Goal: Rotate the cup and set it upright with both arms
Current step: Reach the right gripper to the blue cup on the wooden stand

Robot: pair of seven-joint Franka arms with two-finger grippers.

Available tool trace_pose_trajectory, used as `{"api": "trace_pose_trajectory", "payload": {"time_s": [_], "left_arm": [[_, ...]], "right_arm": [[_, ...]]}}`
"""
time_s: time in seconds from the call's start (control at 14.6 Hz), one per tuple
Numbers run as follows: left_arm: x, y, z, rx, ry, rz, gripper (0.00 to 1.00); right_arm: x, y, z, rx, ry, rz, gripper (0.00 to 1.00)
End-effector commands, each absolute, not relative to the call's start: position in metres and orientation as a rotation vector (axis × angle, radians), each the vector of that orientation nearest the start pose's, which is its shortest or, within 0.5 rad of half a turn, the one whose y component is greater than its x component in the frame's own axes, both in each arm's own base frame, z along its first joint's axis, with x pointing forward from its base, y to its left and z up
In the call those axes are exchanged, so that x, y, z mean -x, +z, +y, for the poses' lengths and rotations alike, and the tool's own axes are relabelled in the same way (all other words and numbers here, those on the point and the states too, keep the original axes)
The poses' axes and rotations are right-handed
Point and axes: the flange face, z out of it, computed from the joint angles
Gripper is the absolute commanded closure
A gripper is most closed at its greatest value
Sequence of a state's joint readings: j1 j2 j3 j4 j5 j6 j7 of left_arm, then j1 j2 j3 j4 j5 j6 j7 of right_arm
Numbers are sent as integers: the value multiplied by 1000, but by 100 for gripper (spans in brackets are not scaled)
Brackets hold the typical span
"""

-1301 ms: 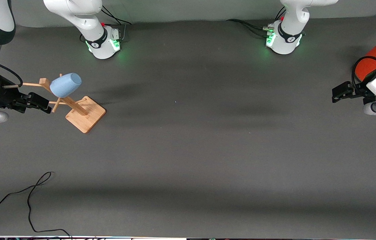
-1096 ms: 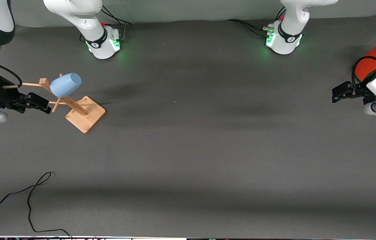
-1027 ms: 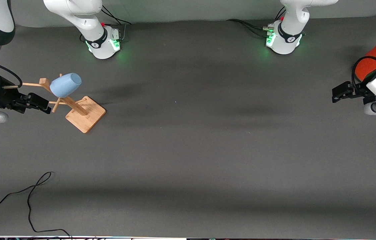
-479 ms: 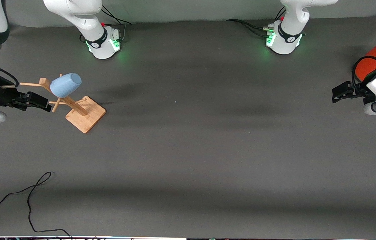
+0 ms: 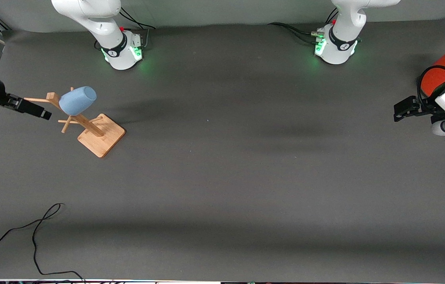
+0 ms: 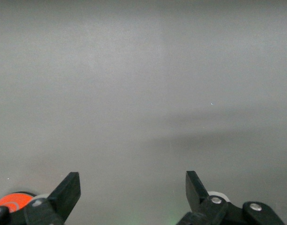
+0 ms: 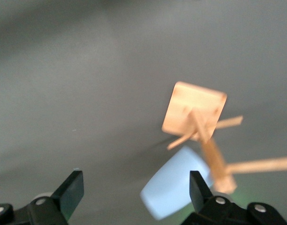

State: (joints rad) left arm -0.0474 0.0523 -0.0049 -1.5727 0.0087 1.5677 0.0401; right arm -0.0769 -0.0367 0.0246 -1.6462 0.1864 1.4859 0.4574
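Note:
The light-blue cup (image 5: 77,100) hangs tilted on a peg of a wooden rack (image 5: 101,135), toward the right arm's end of the table. My right gripper (image 5: 44,114) is beside the rack's pegs, a short way from the cup and not touching it. In the right wrist view the gripper (image 7: 136,187) is open and empty, with the cup (image 7: 174,187) and the rack (image 7: 195,110) ahead of it. My left gripper (image 5: 401,111) waits at the left arm's end of the table. In the left wrist view it (image 6: 132,190) is open and empty over bare table.
An orange-red cylinder with a grey top (image 5: 441,71) lies by the left arm's wrist and also shows in the left wrist view (image 6: 12,201). A black cable (image 5: 37,228) lies near the front edge at the right arm's end. The two arm bases stand along the back.
My right gripper has turned and shifted from beside the rack's lower pegs to beside its upper pegs. The cup, the rack and the left arm have not moved.

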Motion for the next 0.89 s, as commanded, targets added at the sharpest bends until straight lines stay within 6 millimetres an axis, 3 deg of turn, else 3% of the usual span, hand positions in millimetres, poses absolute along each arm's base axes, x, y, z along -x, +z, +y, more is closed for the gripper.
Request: {"api": "trace_pose_trajectory", "payload": {"time_s": [0.0,0.14,0.27,0.55,0.82], "left_arm": [[-566,603,-30,3126,70,168,0],[-566,603,-29,3126,70,163,0],[-566,603,-29,3126,72,163,0],[-566,603,-29,3126,72,166,0],[-566,603,-29,3126,72,166,0]], "right_arm": [[-510,595,1,2674,372,1165,0],[-503,576,-1,2529,483,1411,0],[-494,557,-20,2327,592,1643,0],[-442,528,-44,2210,575,1749,0],[-432,497,-44,2188,530,1772,0]]}}
